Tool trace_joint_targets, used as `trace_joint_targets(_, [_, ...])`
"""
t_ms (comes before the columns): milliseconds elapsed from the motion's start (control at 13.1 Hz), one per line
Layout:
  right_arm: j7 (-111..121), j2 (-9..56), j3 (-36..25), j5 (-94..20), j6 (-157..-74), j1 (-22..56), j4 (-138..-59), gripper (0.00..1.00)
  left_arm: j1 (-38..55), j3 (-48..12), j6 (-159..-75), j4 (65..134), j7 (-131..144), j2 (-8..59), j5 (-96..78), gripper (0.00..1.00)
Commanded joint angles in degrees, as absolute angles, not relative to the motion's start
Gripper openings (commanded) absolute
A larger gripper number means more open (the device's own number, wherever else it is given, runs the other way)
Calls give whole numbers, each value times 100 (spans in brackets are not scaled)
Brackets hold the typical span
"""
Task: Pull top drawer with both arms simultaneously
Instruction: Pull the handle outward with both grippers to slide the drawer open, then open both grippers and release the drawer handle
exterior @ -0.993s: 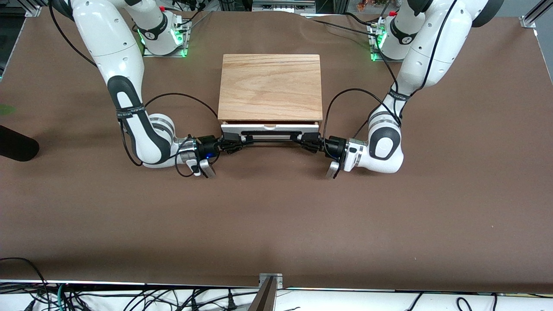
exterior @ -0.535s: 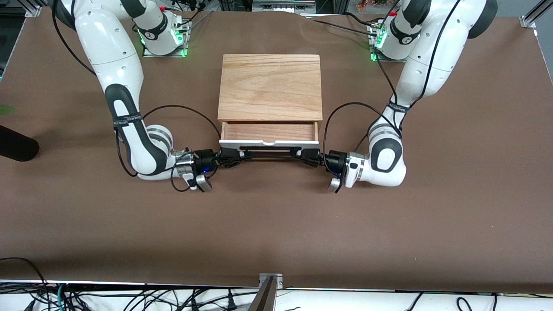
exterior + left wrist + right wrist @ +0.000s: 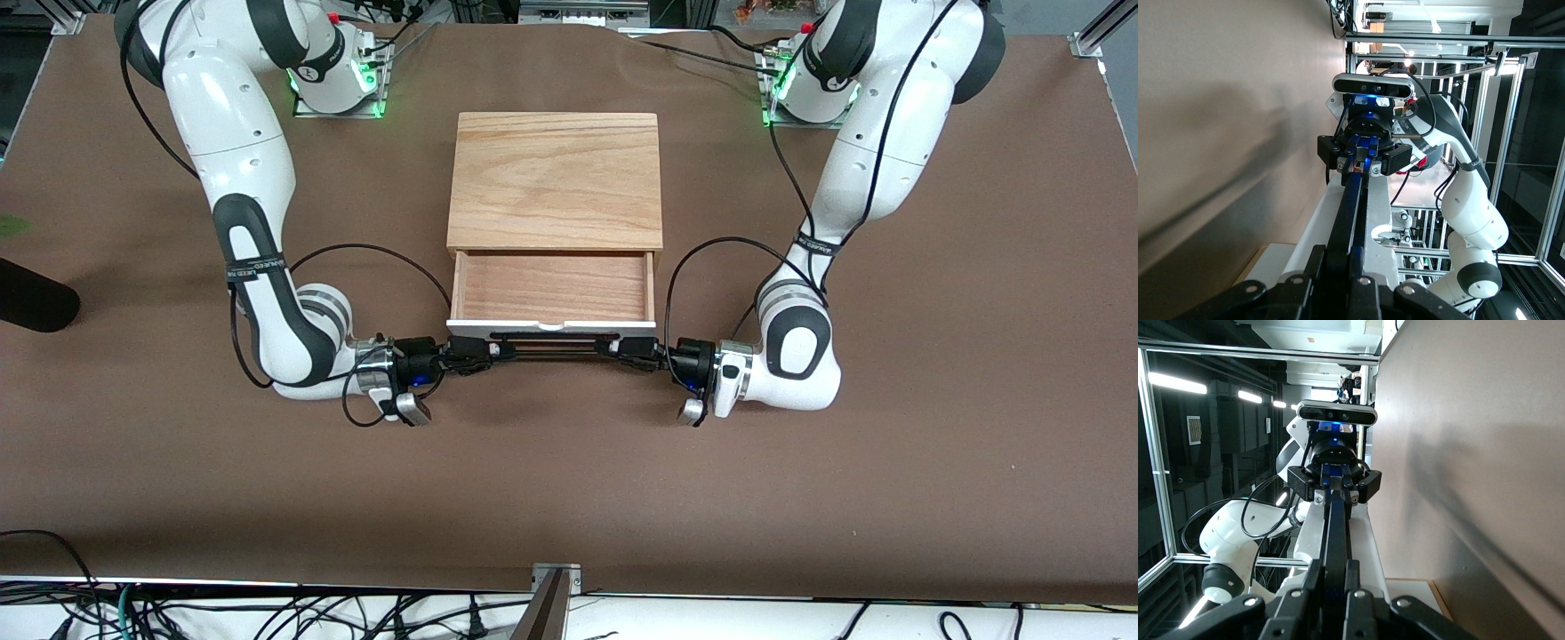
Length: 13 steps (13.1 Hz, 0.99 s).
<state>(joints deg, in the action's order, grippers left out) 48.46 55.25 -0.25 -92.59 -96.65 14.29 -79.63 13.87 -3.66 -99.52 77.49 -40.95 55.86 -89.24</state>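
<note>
The drawer (image 3: 551, 289) stands pulled out of the cabinet (image 3: 556, 178) mid-desk (image 3: 569, 480), toward the front camera. The left hand (image 3: 622, 348) and right hand (image 3: 480, 350) each clamp one end of its black handle (image 3: 551, 347), fingers closed on it.

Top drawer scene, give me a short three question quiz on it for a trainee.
1. True or false: the top drawer holds several tools.
2. What does each tool grip? A) the cabinet top B) the drawer's black handle C) a cable
3. Fill in: the drawer's white front panel lies ___ the front camera than the cabinet top.

Key:
1. False; its wooden floor shows bare.
2. B; the left tool and right tool are shut on opposite ends of the handle.
3. Nearer to; the front panel sits pulled out from the cabinet top.
</note>
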Motion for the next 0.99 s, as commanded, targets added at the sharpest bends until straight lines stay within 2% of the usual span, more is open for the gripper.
trace_joint_targets(0, [4474,5888,-9,-9396,-10362,1143,-7155,9,1415,-519,-9633,7567,-3586,5581,-9044,0])
trace_joint_targets(76, [4474,5906,-9,-9396,-10371,1125,-7128,9,1415,-519,-9633,7576,-3595,5598,-9035,6])
trace_joint_targets(153, [4474,5915,-9,-9396,-10362,1116,-7128,9,1415,-519,-9633,7576,-3595,5625,-9035,36])
trace_joint_targets(229, [4474,5906,-9,-9396,-10362,1099,-7128,9,1432,-519,-9633,7594,-3603,5642,-9035,96])
trace_joint_targets(306, [4474,5906,-9,-9396,-10362,1099,-7128,9,1433,-519,-9633,7629,-3612,5660,-9044,100])
trace_joint_targets(382, [4474,5906,-9,-9387,-10362,1099,-7128,9,1433,-519,-9642,7629,-3612,5712,-9044,100])
trace_joint_targets(458, [4474,5906,-9,-9387,-10362,1099,-7137,23,1424,-510,-9642,7629,-3612,5748,-9044,100])
trace_joint_targets(535, [4474,5906,-9,-9387,-10362,1107,-7145,99,1433,-466,-9659,7638,-3604,5757,-9035,100])
trace_joint_targets(840, [4098,5793,-52,-9325,-10371,1116,-7137,100,1459,-282,-9870,7585,-3542,5739,-8614,100])
trace_joint_targets(917, [3695,5731,-235,-9177,-10371,1186,-7119,100,1468,-212,-9905,7568,-3533,5696,-8448,100])
